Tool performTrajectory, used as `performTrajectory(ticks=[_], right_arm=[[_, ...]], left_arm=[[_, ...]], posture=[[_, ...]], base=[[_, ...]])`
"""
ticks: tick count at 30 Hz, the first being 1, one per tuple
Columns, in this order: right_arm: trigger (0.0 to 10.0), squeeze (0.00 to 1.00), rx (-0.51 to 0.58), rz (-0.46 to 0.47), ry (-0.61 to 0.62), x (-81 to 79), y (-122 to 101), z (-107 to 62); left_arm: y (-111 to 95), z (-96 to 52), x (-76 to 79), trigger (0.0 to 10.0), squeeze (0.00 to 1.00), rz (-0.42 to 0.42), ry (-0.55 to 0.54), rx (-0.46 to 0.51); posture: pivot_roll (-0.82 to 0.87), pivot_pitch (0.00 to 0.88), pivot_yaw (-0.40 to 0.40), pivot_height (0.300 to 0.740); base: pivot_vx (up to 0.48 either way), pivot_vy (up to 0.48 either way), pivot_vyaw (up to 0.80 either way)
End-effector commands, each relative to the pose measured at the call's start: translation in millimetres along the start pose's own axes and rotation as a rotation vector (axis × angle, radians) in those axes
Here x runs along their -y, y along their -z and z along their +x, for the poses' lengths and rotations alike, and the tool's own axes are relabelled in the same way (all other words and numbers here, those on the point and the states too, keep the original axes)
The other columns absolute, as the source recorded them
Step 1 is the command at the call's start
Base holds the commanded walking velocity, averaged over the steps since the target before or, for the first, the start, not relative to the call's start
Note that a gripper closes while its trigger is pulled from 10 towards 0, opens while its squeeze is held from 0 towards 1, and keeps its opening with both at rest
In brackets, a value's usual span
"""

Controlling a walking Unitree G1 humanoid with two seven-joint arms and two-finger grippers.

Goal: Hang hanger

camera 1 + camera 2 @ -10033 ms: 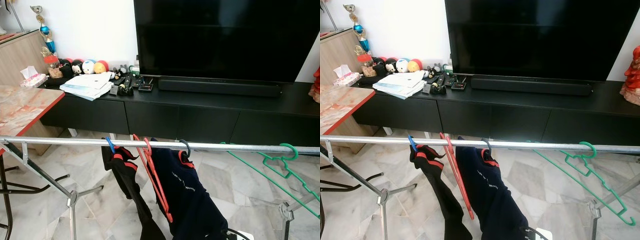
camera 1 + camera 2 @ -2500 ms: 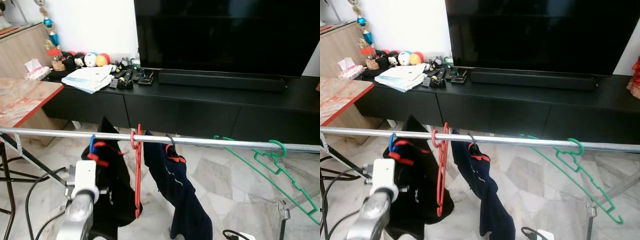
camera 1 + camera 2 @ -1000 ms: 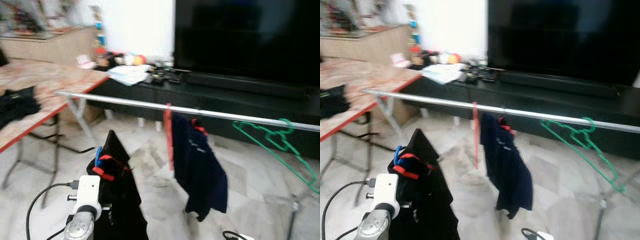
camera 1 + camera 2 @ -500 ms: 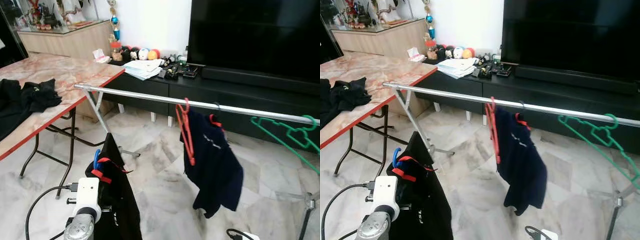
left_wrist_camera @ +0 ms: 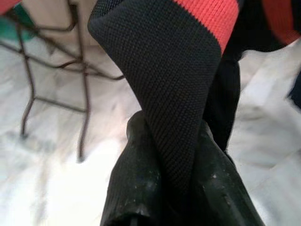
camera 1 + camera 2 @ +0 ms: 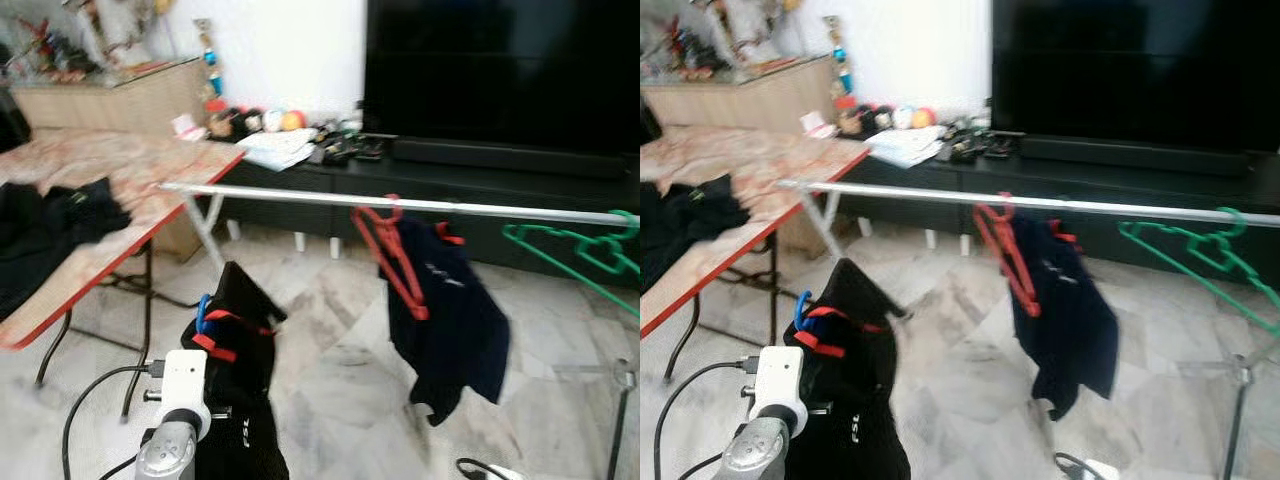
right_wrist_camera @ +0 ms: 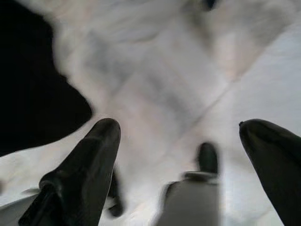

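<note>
L gripper (image 5: 174, 188): fingers clamped on black garment w/ red trim (image 6: 235, 370), which hangs on a blue hanger (image 6: 203, 312). Garment held low in front of robot, well apart from the metal rail (image 6: 300, 195) and below its level. L arm (image 6: 178, 420) visible at bottom of head views.

R gripper (image 7: 178, 160): fingers spread apart, nothing between them, pointing down at marble floor (image 7: 155, 84).

Rail carries red hanger (image 6: 392, 255), dark navy garment (image 6: 450, 320) just beside it, and green hanger (image 6: 585, 250) further toward rail's R end. Counter w/ red edge (image 6: 110, 250) at L, dark clothes (image 6: 50, 225) lying on it. Head views slightly blurred.
</note>
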State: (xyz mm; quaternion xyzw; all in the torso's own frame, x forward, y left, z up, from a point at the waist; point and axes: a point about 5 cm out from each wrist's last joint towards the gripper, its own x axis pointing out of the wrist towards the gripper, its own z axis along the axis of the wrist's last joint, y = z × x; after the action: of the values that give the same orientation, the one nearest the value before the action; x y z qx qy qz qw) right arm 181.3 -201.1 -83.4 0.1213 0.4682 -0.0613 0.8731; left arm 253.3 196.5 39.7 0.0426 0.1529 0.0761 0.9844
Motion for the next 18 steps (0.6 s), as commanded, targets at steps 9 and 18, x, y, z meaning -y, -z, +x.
performTrajectory(ticks=[9, 18], right_arm=[[10.0, 0.00, 0.011, 0.002, 0.019, 6.5, -2.9, -1.0], [10.0, 0.00, 0.011, -0.015, 0.016, 7.5, -4.5, -1.1]], left_arm=[[-13.5, 3.1, 1.7, 10.0, 0.00, -0.018, 0.004, 0.051], [-10.9, 5.7, 8.6, 10.0, 0.00, -0.014, 0.019, 0.046]], posture=[[-0.04, 0.000, 0.076, 0.740], [-0.04, 0.000, 0.057, 0.740]], base=[[0.000, 0.480, 0.00], [0.000, 0.359, 0.00]])
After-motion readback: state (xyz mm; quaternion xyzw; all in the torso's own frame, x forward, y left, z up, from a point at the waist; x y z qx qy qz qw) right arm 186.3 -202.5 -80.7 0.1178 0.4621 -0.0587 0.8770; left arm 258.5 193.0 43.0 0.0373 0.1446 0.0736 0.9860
